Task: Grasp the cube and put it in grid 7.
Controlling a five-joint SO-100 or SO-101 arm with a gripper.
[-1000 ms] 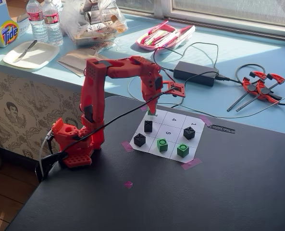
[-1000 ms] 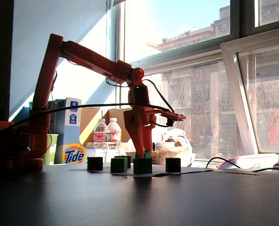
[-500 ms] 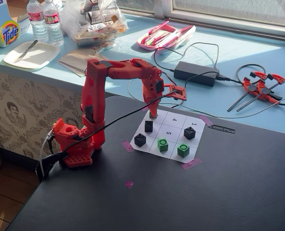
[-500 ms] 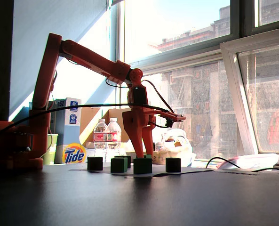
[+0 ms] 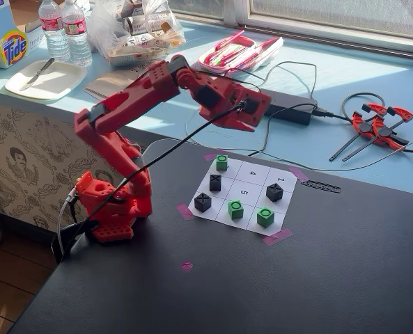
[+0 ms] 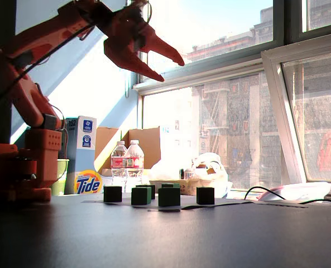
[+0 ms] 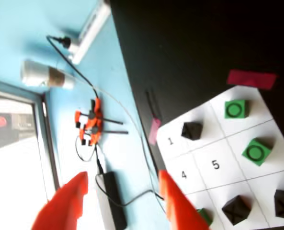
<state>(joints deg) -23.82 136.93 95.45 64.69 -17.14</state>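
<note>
Gripper (image 5: 251, 124) hangs high above the far edge of the paper grid (image 5: 260, 191), jaws spread wide and holding nothing; the low fixed view shows both red fingers (image 6: 162, 56) apart against the bright window, well above the cubes. By the look of it the cube is already set down: a green O cube (image 5: 222, 162) sits in the corner cell next to the one printed 4, where grid 7 (image 5: 228, 169) would fall, though the digit itself is hidden under it, so that reading is a judgement. Step in hand seems to be the pull-away after release. If so, the next move calls only for the arm to clear the grid without brushing any piece. In the wrist view that cube shows only as a green sliver (image 7: 205, 216) at the bottom edge, just beside the right finger and far below the jaws, not between them. Two more green O cubes (image 5: 235, 209) (image 5: 265, 216) stand on the near row of the grid, apart from each other. Three black X cubes (image 5: 215, 182) (image 5: 203, 202) (image 5: 274, 192) fill other cells. All rests on the dark desk (image 5: 317, 278), with orange clamps (image 5: 377, 125) on the blue top beyond
</note>
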